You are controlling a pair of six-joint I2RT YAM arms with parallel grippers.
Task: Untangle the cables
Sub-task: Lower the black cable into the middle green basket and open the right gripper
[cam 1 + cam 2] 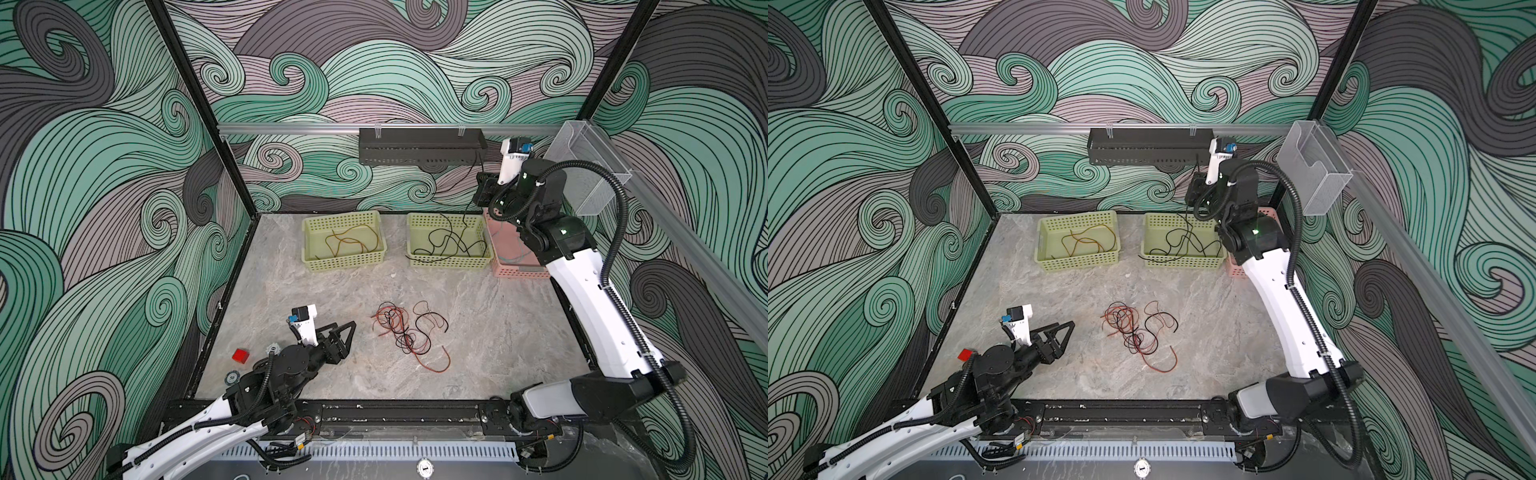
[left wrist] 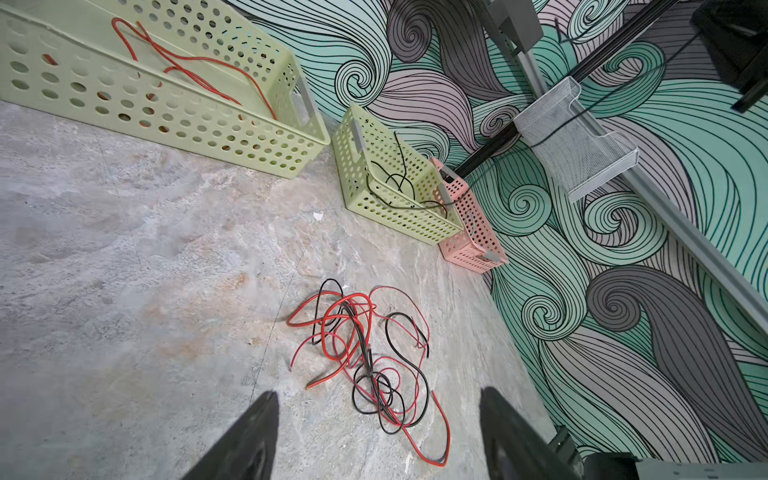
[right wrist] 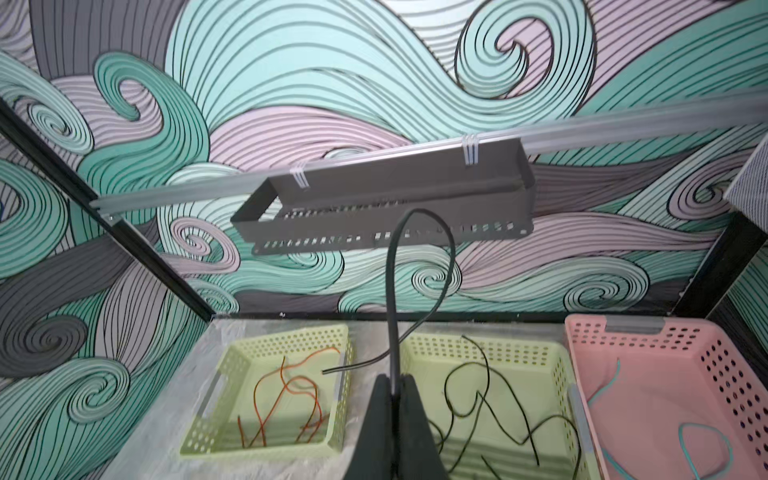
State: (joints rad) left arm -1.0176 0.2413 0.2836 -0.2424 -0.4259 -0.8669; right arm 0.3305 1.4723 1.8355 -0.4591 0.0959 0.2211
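Left gripper (image 2: 378, 391) low at the table's 7 o'clock, jaws wide, holding nothing. I see the red-and-black tangle (image 1: 409, 332) lying mid-table. Right gripper (image 3: 394, 380) raised at 1 o'clock, pinched tight on a black cable (image 3: 390, 286) above a green basket (image 1: 440, 262).

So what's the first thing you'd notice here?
The swirly green wall jumps out first. Then there's the messy tangle of red and black cables in the middle of the table, just ahead of the open left gripper. At the back, the right gripper holds a black cable up above the baskets.
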